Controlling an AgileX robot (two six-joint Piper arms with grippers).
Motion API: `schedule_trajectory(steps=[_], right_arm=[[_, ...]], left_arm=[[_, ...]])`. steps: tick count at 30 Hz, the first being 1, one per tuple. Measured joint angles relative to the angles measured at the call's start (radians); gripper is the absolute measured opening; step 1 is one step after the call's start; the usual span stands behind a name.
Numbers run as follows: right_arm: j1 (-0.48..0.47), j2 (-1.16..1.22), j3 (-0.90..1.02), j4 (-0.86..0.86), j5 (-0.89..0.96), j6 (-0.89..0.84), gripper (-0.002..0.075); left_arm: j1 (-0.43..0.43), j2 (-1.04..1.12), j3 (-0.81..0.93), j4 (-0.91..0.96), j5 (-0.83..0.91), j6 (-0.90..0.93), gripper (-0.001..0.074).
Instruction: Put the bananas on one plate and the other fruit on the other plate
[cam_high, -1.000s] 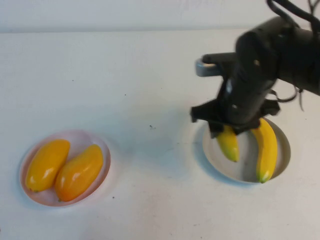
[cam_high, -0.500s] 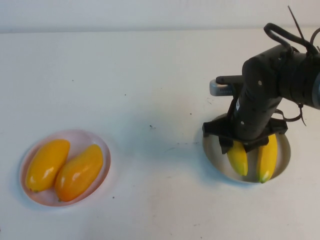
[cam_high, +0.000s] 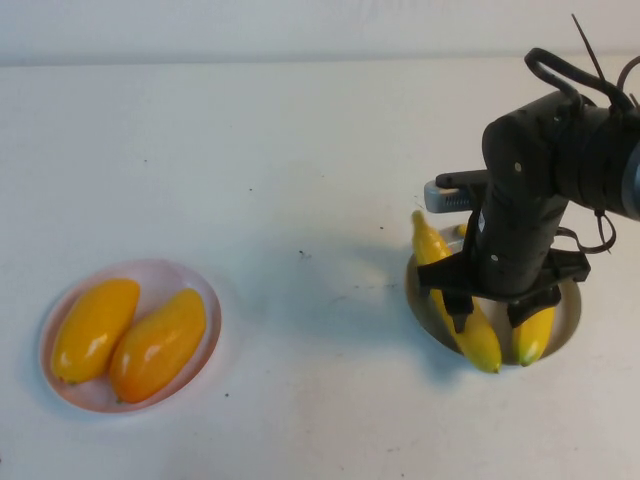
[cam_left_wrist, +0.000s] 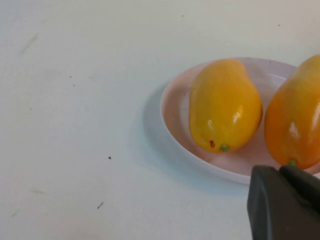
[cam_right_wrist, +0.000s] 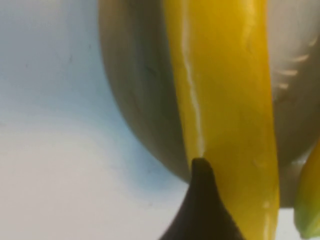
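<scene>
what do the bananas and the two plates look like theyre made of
Bananas: likely plastic, glossy, with a sharp highlight streak in the right wrist view. Grey plate: smooth, matte; plastic or ceramic, unclear. Pink plate: smooth with a faint sheen; same doubt.

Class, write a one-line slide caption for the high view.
Right gripper open over two bananas on the grey plate; two orange-yellow fruits sit on the pink plate.

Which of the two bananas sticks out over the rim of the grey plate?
The left banana, under the right gripper; the other banana lies inside the grey plate.
</scene>
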Motion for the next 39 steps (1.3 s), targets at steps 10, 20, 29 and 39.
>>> schedule_trajectory(steps=[10,20,29,39], right_arm=[[0.115,-0.188,0.004,0.041,0.088,-0.001,0.0246],[0.159,-0.483,0.126,0.043,0.108,-0.113,-0.0007],[0.159,-0.755,0.28,-0.106,0.126,-0.056,-0.0015],[0.159,-0.853,0.314,-0.145,0.13,-0.075,-0.0015]], left_arm=[[0.0,0.0,0.0,0.0,0.0,0.0,-0.0004],[0.0,0.0,0.0,0.0,0.0,0.0,-0.0004],[0.0,0.0,0.0,0.0,0.0,0.0,-0.0004],[0.0,0.0,0.0,0.0,0.0,0.0,-0.0004]])
